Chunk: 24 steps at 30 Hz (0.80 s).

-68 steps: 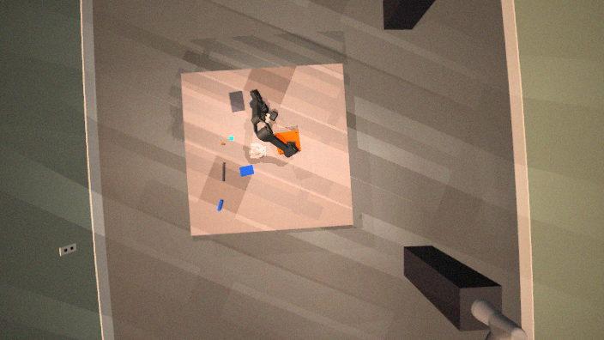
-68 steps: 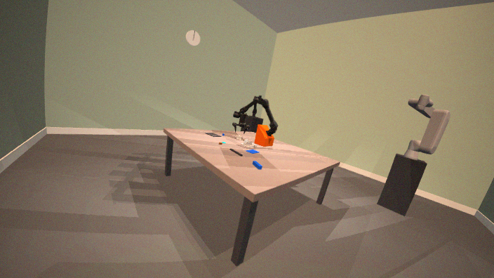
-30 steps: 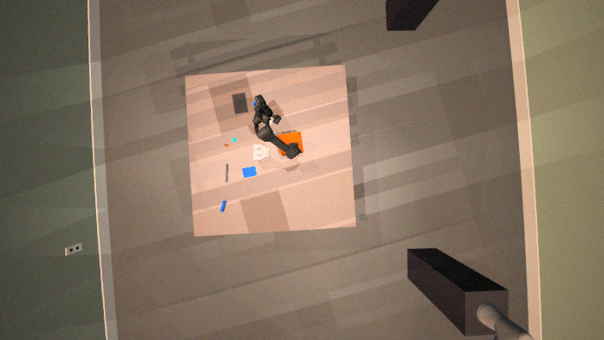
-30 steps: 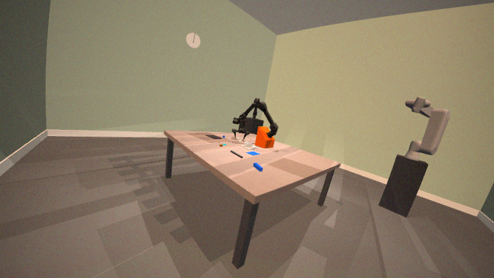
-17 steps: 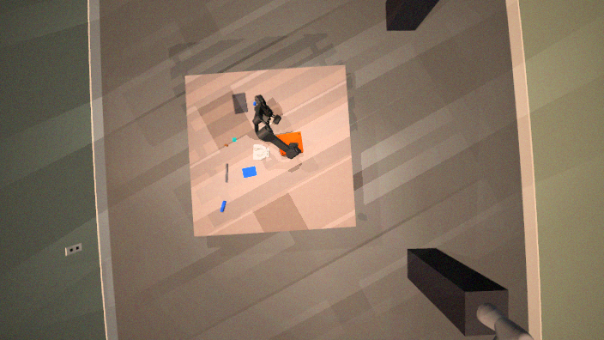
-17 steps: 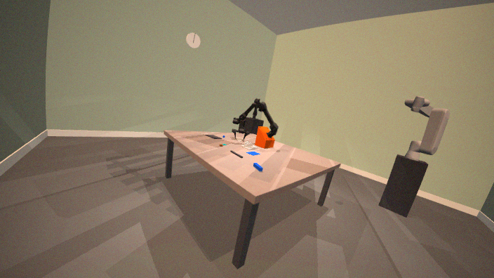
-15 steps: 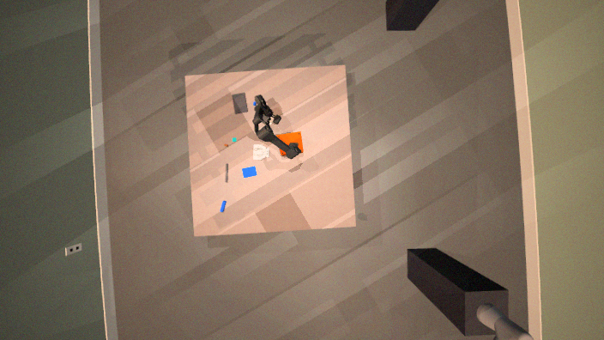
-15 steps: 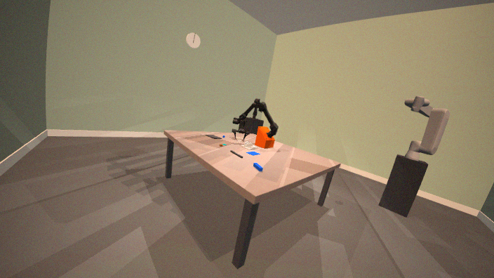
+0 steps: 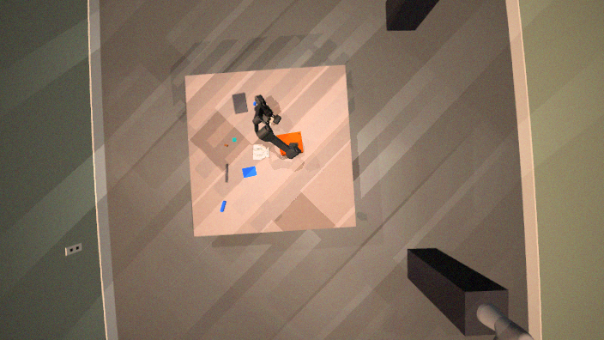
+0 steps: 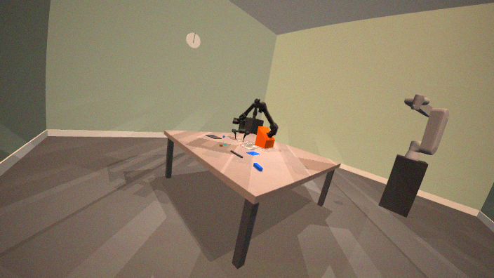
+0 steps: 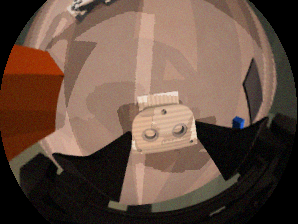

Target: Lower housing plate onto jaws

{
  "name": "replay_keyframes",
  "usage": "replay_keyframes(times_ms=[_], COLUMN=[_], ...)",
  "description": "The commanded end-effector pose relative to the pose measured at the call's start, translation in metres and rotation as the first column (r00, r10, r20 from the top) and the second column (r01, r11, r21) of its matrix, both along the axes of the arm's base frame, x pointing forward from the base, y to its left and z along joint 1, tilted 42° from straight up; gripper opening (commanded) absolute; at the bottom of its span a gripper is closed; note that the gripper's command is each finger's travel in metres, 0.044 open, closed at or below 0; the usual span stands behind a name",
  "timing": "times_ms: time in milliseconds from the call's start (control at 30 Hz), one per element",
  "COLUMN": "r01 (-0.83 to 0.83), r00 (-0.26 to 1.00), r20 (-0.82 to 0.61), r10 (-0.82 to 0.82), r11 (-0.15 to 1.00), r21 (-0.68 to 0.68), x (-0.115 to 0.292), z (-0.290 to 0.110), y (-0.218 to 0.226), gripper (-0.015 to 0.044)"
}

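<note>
The housing plate (image 10: 240, 140) (image 11: 164, 119) is pale, with a rounded edge and two large round holes. It lies on or close above the table, beneath the hand. My gripper (image 10: 241, 136) (image 11: 162, 130) is open, with one dark finger at each side of the plate. The fingertips appear very near its side edges; whether they touch is unclear. The white assembly (image 9: 260, 152) (image 10: 249, 144) (image 11: 89, 5) stands apart from the plate, on the orange block's side, and is cut off at the top of the wrist view. Its jaws and stubs are too small to make out.
The orange block (image 9: 292, 139) (image 10: 264, 138) (image 11: 30, 95) stands tall by the arm's base. A dark slab (image 9: 240, 103) (image 10: 213, 137) (image 11: 253, 92) and small blue piece (image 9: 255, 103) (image 11: 238, 122) lie beyond the hand. A blue sheet (image 9: 249, 172), dark rod (image 9: 226, 173) and blue bar (image 9: 223, 206) lie farther off.
</note>
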State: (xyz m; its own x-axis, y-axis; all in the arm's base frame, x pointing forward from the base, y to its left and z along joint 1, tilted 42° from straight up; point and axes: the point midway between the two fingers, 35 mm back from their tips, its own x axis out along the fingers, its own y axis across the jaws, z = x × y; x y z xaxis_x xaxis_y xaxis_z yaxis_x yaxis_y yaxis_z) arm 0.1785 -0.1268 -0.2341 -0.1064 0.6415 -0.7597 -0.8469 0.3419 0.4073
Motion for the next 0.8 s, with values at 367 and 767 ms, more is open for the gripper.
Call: replay_keyframes(times_ms=[367, 767], r01=[0.0, 0.002], r00=[1.0, 1.0], r20=[0.0, -0.001], r10=[0.0, -0.002], r11=[1.0, 1.0], r21=[0.0, 0.0], x=[0.0, 0.003], z=[0.0, 0.014], y=[0.0, -0.014], gripper=[0.0351, 0.0351])
